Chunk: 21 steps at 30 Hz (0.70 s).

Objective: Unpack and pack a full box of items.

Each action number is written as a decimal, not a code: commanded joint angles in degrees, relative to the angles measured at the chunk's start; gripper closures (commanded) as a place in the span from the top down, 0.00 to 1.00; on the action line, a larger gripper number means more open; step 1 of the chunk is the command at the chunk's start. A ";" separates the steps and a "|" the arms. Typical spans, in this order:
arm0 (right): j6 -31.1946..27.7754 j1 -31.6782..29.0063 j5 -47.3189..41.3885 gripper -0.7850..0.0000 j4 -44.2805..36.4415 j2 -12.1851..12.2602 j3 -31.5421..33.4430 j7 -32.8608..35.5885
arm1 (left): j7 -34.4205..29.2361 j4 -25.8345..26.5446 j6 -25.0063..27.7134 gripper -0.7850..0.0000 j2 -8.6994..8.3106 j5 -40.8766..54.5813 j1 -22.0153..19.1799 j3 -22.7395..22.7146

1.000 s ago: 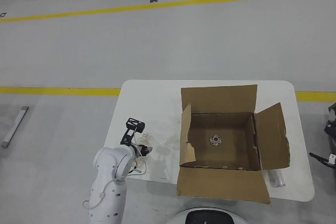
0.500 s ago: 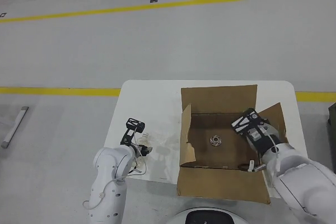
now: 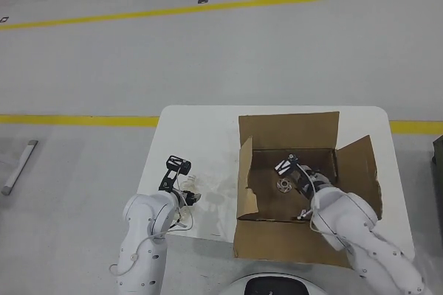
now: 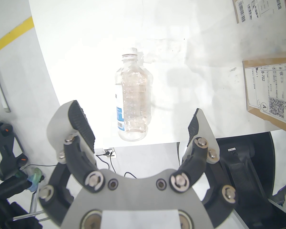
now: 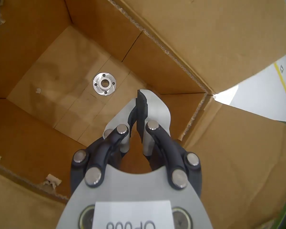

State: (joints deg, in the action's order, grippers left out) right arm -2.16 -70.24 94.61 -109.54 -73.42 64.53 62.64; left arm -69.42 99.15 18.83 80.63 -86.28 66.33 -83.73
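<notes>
L: left arm [image 3: 149, 221] drawn in close, left gripper [image 4: 135, 113] tilted down, fingers [image 4: 79, 120] spread wide, holding nothing. R: right arm [image 3: 354, 228] stretched forward, right gripper [image 5: 139, 96] angled down, fingers pressed together, empty.

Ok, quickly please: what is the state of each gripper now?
Left gripper: open, holding nothing; the bottle lies free on the table.
Right gripper: shut, holding nothing, over the open box.
</notes>
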 commanded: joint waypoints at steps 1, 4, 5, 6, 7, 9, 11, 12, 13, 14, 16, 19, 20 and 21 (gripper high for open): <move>0.05 0.00 -0.01 0.00 0.03 0.00 -0.01 0.00 | 0.00 0.00 0.00 1.00 0.00 0.00 0.00 0.00; 0.05 0.00 -0.01 0.00 0.03 0.00 -0.01 0.00 | 0.00 0.00 0.00 1.00 0.00 0.00 0.00 0.00; 0.05 0.00 -0.01 0.00 0.03 0.00 -0.01 0.00 | 0.00 0.00 0.00 1.00 0.00 0.00 0.00 0.00; 0.05 0.00 -0.01 0.00 0.03 0.00 -0.01 0.00 | 0.00 0.00 0.00 1.00 0.00 0.00 0.00 0.00; 0.05 0.00 -0.01 0.00 0.03 0.00 -0.01 0.00 | 0.00 0.00 0.00 1.00 0.00 0.00 0.00 0.00; 0.05 0.00 -0.01 0.00 0.03 0.00 -0.01 0.00 | 0.00 0.00 0.00 1.00 0.00 0.00 0.00 0.00; 0.05 0.00 -0.01 0.00 0.03 0.00 -0.01 0.00 | 0.00 0.00 0.00 1.00 0.00 0.00 0.00 0.00; 0.45 -0.35 0.23 0.00 0.33 0.00 0.23 -1.13 | 0.00 0.00 0.00 1.00 0.00 0.00 0.00 0.00; 0.75 -0.73 -1.41 0.00 0.74 -0.08 0.49 -2.24 | 0.00 0.00 0.00 1.00 0.00 0.00 0.00 0.00; 0.69 -0.62 -3.62 0.00 1.72 -0.17 1.09 -2.56 | 0.00 0.00 0.00 1.00 0.00 0.00 0.00 0.00; 1.16 0.99 -6.08 0.00 4.72 -0.42 1.74 -1.45 | 0.00 0.00 0.00 1.00 0.00 0.00 0.00 0.00; 1.19 4.40 -12.00 0.00 9.17 -1.18 0.83 -0.54 | 0.00 0.00 0.00 1.00 0.00 0.00 0.00 0.00; 0.97 5.70 -13.68 0.05 11.18 -1.43 0.35 0.30 | 0.00 0.00 0.00 1.00 0.00 0.00 0.00 0.00; 1.03 7.10 -14.09 0.13 12.96 -1.66 -0.27 0.66 | 0.00 0.00 0.00 1.00 0.00 0.00 0.00 0.00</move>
State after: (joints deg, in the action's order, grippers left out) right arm -1.12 -64.43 81.22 -98.35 -74.91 64.73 62.89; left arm -69.42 99.15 18.83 80.63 -86.28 66.33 -83.73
